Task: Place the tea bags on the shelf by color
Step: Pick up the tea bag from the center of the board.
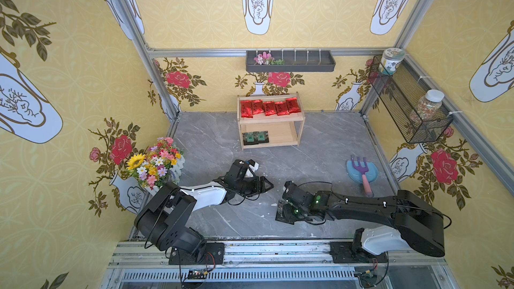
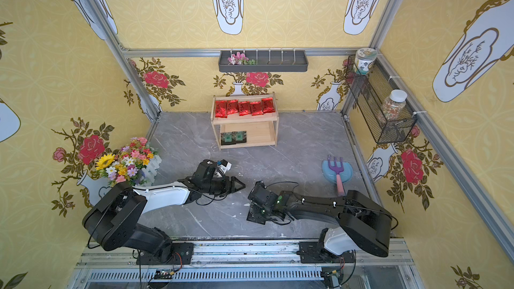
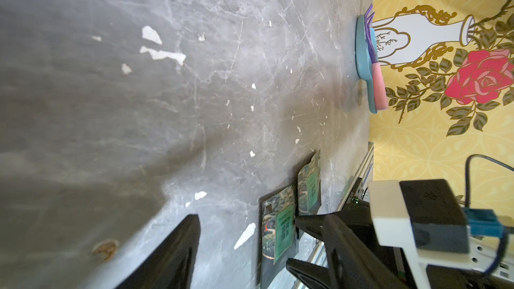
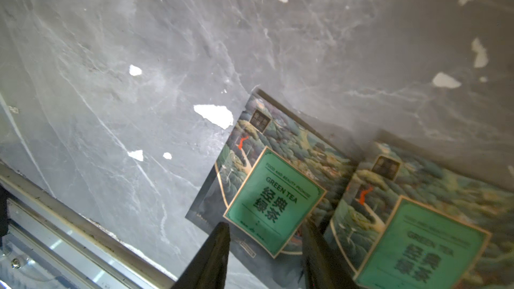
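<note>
Closest to the right wrist camera, the two dark fingers [image 4: 212, 254] of the right gripper [image 4: 264, 227] are seen standing apart. Nothing is pinched between them, and the near edge of a green-labelled tea bag [image 4: 274, 190], flat on the grey table [image 4: 111, 107], lies in the gap. A second green-labelled bag [image 4: 417, 226] is laid just beside it, the two touching or slightly overlapped (which of these cannot be told). The straddling stance is judged to be chosen because a thin, flat sachet offers only an edge to be nipped.

In both top views this pair is found at the lower middle of the frame, largely hidden under the right arm's wrist. The left gripper [image 1: 267, 186] is held just to the left of it, jaws spread and empty. It is judged to be kept aside so that the pick is not crowded.

The shelf [image 1: 271, 120] is set at the centre of the frame, against the back wall. Five red tea bags [image 1: 269, 107] are lined along its upper tier, and two shelved green bags [image 1: 256, 137] are laid at the left end of the lower tier, so each level is given one colour. The bare wood to their right is presumably left for the two on the table, and the task is judged nearly done. The bouquet [image 1: 153, 162] at the left and the blue dish [image 1: 358, 173] at the right are well apart from the work.
</note>
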### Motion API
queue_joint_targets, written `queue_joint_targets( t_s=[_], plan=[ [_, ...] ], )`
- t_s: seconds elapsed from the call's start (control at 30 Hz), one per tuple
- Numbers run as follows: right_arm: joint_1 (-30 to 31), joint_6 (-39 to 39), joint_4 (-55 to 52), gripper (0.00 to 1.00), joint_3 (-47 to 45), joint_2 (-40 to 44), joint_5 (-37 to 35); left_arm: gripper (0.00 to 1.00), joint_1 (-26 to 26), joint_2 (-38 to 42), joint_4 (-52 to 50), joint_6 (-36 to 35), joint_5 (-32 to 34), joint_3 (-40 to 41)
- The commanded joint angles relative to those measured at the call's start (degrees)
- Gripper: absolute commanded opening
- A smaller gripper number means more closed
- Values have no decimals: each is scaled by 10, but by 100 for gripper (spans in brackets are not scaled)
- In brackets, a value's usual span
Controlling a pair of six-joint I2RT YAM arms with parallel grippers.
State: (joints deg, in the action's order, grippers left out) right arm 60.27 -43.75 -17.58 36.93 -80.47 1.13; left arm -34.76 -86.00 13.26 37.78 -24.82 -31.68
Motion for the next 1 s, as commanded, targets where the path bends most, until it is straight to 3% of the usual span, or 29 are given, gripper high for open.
queue_joint_targets(
  t_s=[0.0, 0.57, 0.97],
  plan=[
    [0, -11, 21, 47, -3, -7, -9, 76, 0, -1, 7, -2, -3, 4],
    [-32, 5, 107, 44, 23, -79, 31, 69, 1, 3, 43, 18, -48, 58],
    [-57, 22, 142, 43, 5, -86, 48, 41, 1, -72, 109, 29, -104, 47]
  ],
)
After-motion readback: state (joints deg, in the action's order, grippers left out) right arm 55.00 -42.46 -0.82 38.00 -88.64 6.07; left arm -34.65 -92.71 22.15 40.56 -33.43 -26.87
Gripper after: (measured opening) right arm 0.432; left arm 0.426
